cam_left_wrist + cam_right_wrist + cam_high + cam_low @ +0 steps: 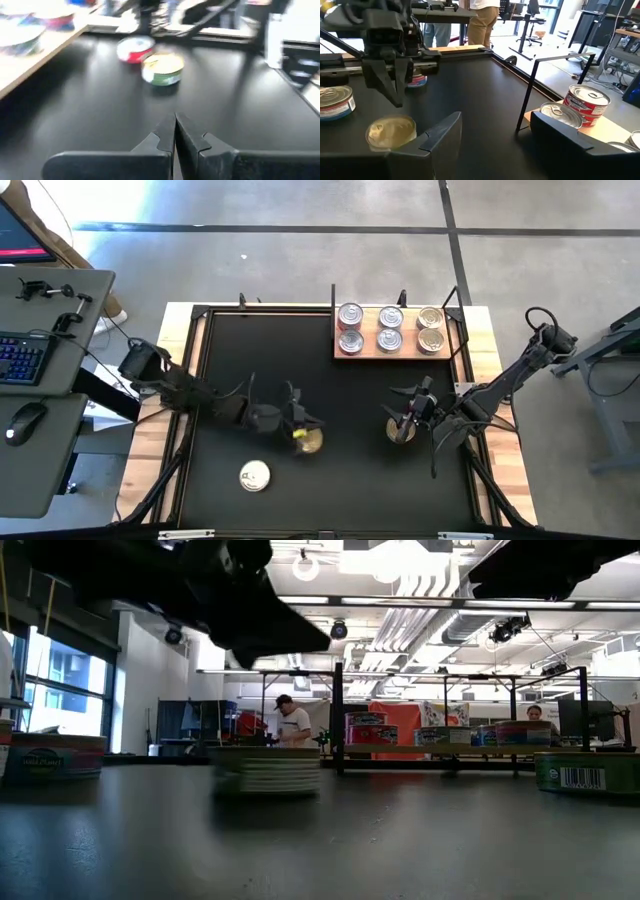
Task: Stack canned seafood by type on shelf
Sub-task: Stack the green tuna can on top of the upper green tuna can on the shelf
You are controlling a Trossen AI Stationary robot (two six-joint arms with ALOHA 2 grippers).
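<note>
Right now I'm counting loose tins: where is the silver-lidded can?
High view: the silver-lidded can lies alone on the black mat, front left, near the left gripper.

Legible markings are few. In the low view, a green-sided can [586, 772] at the mat's right edge carries a white barcode panel, digits unreadable. A blue-sided can [41, 756] at the left edge bears lettering too blurred to read.
</note>
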